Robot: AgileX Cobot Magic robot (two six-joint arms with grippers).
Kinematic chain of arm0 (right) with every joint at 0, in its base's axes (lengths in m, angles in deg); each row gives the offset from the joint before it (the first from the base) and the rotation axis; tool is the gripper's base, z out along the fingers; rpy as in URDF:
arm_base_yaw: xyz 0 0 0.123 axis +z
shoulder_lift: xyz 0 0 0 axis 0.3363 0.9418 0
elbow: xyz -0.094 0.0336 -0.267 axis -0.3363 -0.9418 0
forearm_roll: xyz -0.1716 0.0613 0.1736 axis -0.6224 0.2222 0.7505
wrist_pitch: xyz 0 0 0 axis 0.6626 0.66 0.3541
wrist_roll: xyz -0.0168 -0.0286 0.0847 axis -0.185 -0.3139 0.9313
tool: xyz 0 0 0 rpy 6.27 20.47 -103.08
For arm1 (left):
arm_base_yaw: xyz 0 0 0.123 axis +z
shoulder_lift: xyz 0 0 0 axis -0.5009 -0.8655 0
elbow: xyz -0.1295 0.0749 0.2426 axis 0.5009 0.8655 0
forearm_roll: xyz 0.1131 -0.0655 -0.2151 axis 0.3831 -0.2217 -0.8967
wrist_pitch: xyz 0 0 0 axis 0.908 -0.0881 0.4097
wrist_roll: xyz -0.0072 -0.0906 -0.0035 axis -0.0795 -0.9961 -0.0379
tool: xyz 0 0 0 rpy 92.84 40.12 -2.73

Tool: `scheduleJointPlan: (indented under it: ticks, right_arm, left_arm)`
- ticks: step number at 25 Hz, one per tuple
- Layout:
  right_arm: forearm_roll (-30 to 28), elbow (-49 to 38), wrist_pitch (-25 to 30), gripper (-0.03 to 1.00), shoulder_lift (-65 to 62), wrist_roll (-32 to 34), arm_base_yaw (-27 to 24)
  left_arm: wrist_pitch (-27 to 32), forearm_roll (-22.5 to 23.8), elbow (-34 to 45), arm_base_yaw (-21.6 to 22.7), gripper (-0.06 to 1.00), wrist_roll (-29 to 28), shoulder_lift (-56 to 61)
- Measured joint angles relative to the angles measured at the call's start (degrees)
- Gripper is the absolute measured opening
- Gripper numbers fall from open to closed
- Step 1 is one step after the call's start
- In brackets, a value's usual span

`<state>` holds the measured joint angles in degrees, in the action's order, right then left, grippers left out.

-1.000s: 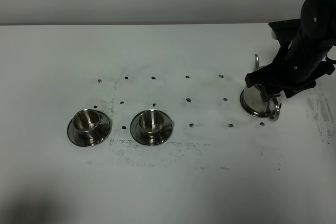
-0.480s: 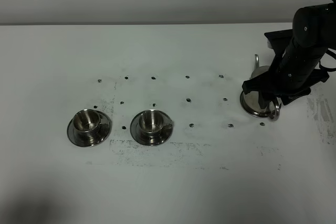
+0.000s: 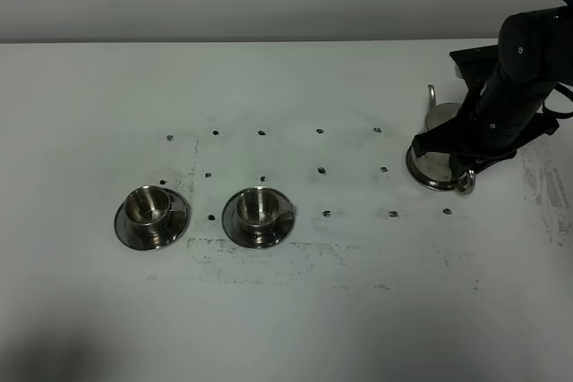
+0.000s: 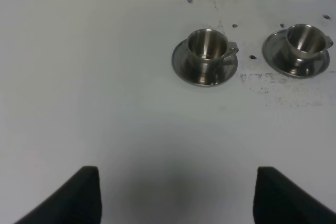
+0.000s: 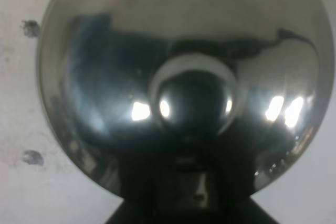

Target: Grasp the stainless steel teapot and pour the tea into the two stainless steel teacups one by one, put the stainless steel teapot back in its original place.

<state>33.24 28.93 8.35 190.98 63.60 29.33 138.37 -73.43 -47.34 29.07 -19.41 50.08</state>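
Observation:
The stainless steel teapot (image 3: 433,165) is at the right of the table, its spout (image 3: 431,96) pointing to the far side. My right gripper (image 3: 466,157) is down over it and grips it at the handle side, with the loop handle (image 3: 465,183) showing below the arm. In the right wrist view the domed lid (image 5: 105,77) and its knob (image 5: 191,98) fill the frame. The two stainless steel teacups (image 3: 148,207) (image 3: 258,207) stand on saucers at the left; no dark tea shows in them. My left gripper (image 4: 176,195) is open and empty, short of the cups (image 4: 207,45) (image 4: 304,39). The steel disc is hidden.
Small dark dots (image 3: 320,170) mark a grid on the white table (image 3: 295,310) between the cups and the teapot. Smudges (image 3: 269,261) run in front of the cups. The table's far edge (image 3: 224,40) meets a grey wall.
The right arm has drawn upright over the teapot, and the teapot has shifted slightly toward the far side with it. The cups have not moved.

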Motion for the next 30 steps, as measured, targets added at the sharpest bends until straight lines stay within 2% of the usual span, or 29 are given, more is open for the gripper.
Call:
scheduleJointPlan:
  ticks: [8,16,23,26,30]
  right_arm:
    - [-0.11,-0.05,0.72,0.18,-1.17,-2.24,0.0]
    - [-0.84,-0.05,4.23,0.18,-11.13,-7.6,1.74]
    - [-1.22,1.32,3.58,0.18,-12.06,-23.08,11.01]
    - [-2.26,3.31,2.78,0.18,-11.86,-29.45,12.95]
    - [-4.98,7.8,5.5,0.18,-9.07,-36.08,15.01]
  left_arm:
    - [0.0,0.0,0.0,0.0,0.58,0.0,0.0]
    - [0.0,0.0,0.0,0.0,0.58,0.0,0.0]
    - [0.0,0.0,0.0,0.0,0.58,0.0,0.0]
    - [0.0,0.0,0.0,0.0,0.58,0.0,0.0]
    - [0.0,0.0,0.0,0.0,0.58,0.0,0.0]
